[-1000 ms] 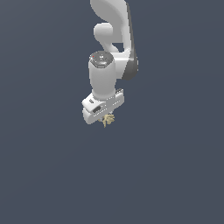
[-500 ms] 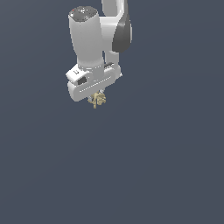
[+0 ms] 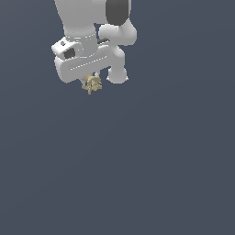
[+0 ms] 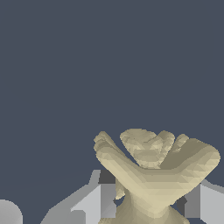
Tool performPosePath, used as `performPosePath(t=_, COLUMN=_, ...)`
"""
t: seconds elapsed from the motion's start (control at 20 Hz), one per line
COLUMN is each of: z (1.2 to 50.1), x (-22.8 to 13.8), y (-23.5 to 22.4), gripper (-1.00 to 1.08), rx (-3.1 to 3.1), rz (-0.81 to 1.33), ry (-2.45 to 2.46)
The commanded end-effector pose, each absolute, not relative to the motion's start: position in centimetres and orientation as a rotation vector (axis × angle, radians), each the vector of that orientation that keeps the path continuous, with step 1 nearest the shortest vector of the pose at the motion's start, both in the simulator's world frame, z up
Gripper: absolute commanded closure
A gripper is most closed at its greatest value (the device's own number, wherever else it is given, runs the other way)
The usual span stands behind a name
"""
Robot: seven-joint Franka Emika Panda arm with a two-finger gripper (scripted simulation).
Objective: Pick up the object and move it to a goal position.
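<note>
Now the gripper (image 3: 92, 81) sits in the upper left of the exterior view, higher and further toward that view's left than a second ago, and it fills more of the picture. The object (image 3: 92, 85) has gone with it, hanging just under the white hand, clear of any surface. In the wrist view the object (image 4: 153, 175) is clenched between two grey fingers (image 4: 101, 202), its prongs fanning outward. I judge the pick done and the carry under way. No goal marker shows in either view, so how far remains cannot be told. The arm's upper links are cut off at the frame's top, and the fingertips show just below the hand in the exterior view.
</note>
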State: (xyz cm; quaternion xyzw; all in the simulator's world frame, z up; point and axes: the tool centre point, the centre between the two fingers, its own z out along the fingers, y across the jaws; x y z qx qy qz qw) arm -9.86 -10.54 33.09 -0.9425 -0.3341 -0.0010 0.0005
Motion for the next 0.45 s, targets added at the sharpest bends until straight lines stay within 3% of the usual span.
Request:
performPosePath(t=0.0, z=34.4, x=-10.4, y=-11.1, gripper=1.08, rx=-2.959, rz=-0.002, ry=-1.05)
performPosePath(t=0.4, z=36.1, x=-11.1, y=-11.9, gripper=1.08, rx=-2.96, rz=-0.001, ry=-1.05)
